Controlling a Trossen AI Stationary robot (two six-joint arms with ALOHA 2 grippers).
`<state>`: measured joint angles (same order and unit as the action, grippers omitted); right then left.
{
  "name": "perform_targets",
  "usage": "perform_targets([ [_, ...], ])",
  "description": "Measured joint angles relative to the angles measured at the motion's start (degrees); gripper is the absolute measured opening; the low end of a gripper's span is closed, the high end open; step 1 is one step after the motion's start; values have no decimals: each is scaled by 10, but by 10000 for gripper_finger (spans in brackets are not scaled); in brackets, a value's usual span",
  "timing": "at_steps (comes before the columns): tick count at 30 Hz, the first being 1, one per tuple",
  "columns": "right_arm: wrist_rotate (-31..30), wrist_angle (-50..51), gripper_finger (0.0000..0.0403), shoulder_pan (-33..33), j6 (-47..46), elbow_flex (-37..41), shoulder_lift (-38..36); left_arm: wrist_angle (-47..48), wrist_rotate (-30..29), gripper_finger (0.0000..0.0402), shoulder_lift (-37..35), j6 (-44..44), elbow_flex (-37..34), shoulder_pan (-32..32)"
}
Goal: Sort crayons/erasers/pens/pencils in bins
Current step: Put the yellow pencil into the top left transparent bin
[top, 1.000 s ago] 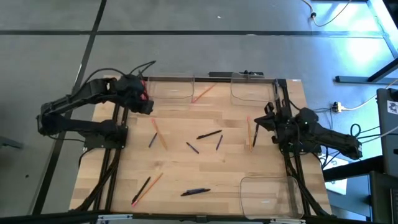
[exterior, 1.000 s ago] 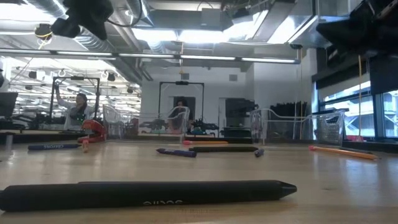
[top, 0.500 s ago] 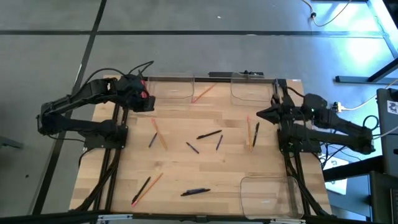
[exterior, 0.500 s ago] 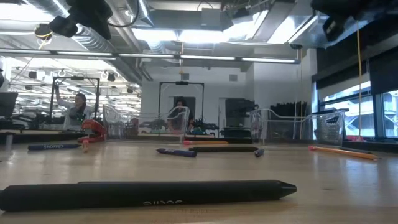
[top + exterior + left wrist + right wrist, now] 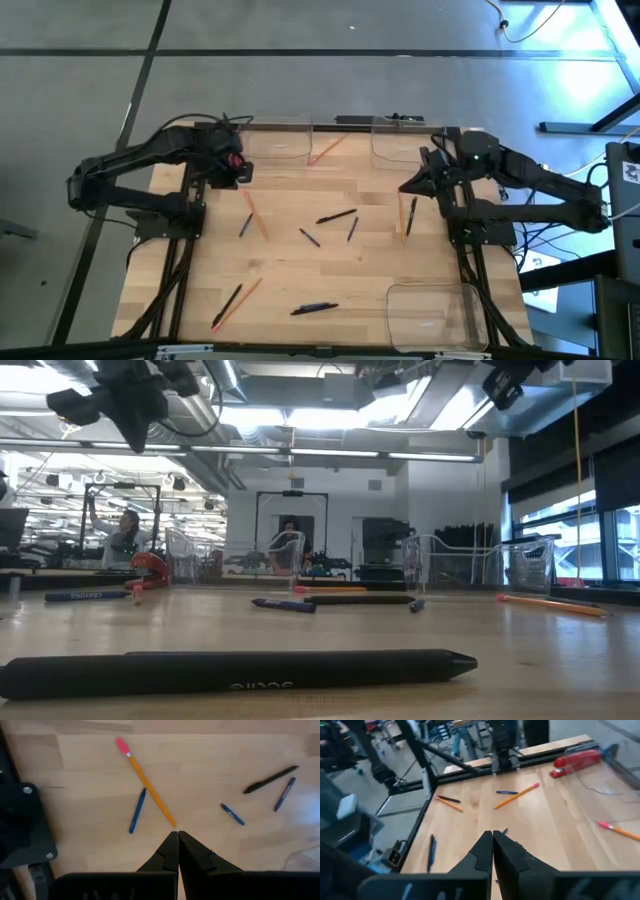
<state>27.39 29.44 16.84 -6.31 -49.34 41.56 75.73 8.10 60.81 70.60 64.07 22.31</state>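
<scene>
Pens and pencils lie scattered flat on the wooden table (image 5: 300,270). An orange pencil with a pink eraser (image 5: 147,790) and a blue pen (image 5: 137,810) lie below my left gripper (image 5: 177,836), which is shut, empty and hovering over the table's far left (image 5: 241,173). My right gripper (image 5: 493,836) is shut and empty, raised over the far right (image 5: 404,188), above a pencil (image 5: 400,212) and a dark pen (image 5: 411,215). Three clear bins show: far left (image 5: 275,140), far right (image 5: 405,142) and near right (image 5: 430,315).
More pens lie mid-table (image 5: 337,216), (image 5: 309,237) and near the front (image 5: 314,308); one lies beside a pencil (image 5: 236,303). A pencil (image 5: 327,150) lies by the far bins. A red stapler-like tool (image 5: 577,759) sits beside the left arm. A person (image 5: 125,535) shows in the room behind.
My right gripper has risen and gone toward the table's far edge, staying shut; in the low view it has climbed nearly out of the picture. My left arm has swung a little toward the table's middle and dipped. No pen or pencil has moved.
</scene>
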Motion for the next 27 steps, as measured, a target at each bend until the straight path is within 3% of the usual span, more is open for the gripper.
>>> perform_targets([
  [7, 10, 7, 15, 0, 24, -1, 17, -53, 1, 0, 33, 24, 0, 0],
  [12, -55, 20, 15, 0, 29, -1, 18, -52, 2, 0, 53, 66, 0, -4],
  [18, -104, 22, 15, 1, 38, -1, 18, -48, -13, 0, 72, 123, 0, -43],
  [27, -104, 22, 15, 1, 66, -1, 18, -46, -61, 0, 74, 222, 0, -106],
])
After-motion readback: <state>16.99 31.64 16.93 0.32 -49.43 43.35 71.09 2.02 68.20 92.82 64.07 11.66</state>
